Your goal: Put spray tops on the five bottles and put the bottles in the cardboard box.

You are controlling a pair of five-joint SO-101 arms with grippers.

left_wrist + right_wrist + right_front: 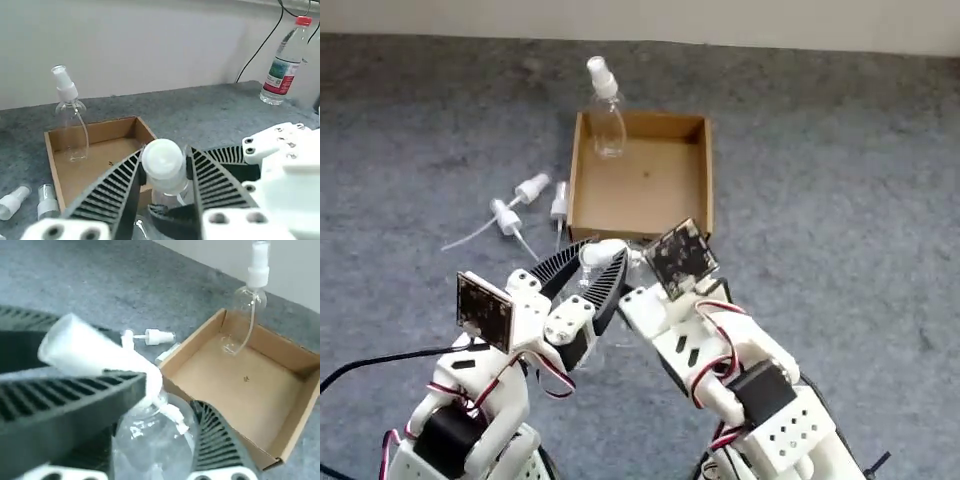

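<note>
A white spray top (162, 159) sits tilted on the neck of a clear bottle (150, 440) just in front of the cardboard box (578, 180). My left gripper (598, 260) is shut on the spray top (596, 255), its black ribbed fingers (115, 192) pressing either side of the cap. My right gripper (170, 396) is shut on the bottle's body below. A second bottle (607, 115) with its spray top on stands upright in the box's far left corner. Three loose spray tops (532, 188) lie on the carpet left of the box.
Grey carpet covers the table. The box floor (240, 385) is bare apart from the standing bottle (245, 315). A plastic water bottle (281, 62) with a red cap stands far off by the wall, with black cables behind it.
</note>
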